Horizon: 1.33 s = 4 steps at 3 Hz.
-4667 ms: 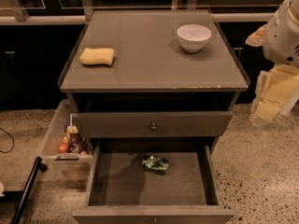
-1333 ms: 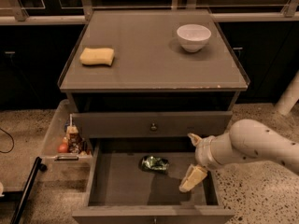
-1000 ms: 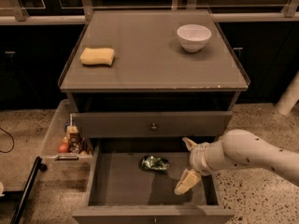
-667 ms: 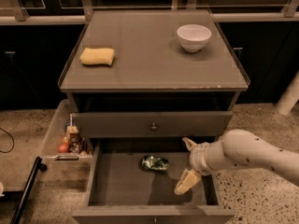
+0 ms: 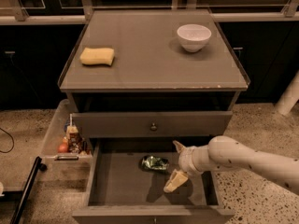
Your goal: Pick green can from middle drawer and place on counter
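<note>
Green can (image 5: pixel 155 163) lies untouched on middle drawer (image 5: pixel 117 185) floor. Your claw (image 5: pixel 171 167), spread wide, has edged closer, now just beside it; grasp not yet made, worktop (image 5: pixel 154 64) placement pending.

The arm (image 5: pixel 252 160) leaves the right edge, its gripper (image 5: pixel 176 165) in the middle drawer (image 5: pixel 121 183), whose near front is cropped. The left tray (image 5: pixel 50 133) holds items (image 5: pixel 71 141) too small to name.

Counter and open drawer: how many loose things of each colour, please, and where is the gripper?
Yellow: 1, sponge on the counter.
White: 1, bowl on the counter.
Green: 1, green can in the middle drawer.
Total: 3.
Gripper: inside the drawer beside the can, jaws open.
</note>
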Motion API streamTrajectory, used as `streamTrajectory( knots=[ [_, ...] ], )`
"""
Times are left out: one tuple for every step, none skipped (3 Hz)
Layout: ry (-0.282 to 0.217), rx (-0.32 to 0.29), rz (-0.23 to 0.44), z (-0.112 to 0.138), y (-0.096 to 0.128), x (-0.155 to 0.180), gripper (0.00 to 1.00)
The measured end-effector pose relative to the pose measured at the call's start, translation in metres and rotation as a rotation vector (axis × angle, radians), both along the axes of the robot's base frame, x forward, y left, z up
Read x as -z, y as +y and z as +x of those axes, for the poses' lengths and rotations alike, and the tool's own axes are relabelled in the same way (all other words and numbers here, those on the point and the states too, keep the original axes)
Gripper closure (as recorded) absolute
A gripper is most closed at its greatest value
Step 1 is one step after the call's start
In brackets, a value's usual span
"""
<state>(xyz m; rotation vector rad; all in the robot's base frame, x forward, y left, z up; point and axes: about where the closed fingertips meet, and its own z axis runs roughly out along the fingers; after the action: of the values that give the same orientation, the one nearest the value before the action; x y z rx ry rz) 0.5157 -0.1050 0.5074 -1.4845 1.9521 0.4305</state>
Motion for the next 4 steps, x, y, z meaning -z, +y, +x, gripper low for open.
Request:
streamTrajectory(
  knots=[
    [-0.002,0.0,0.04,0.017,0.01,0.033,0.0],
    [0.006,-0.005,0.079,0.029,0.021,0.059,0.0],
    [-0.001,-0.013,0.124,0.038,0.026,0.075,0.0],
    [-0.021,-0.043,0.163,0.049,0.033,0.088,0.0]
  ],
)
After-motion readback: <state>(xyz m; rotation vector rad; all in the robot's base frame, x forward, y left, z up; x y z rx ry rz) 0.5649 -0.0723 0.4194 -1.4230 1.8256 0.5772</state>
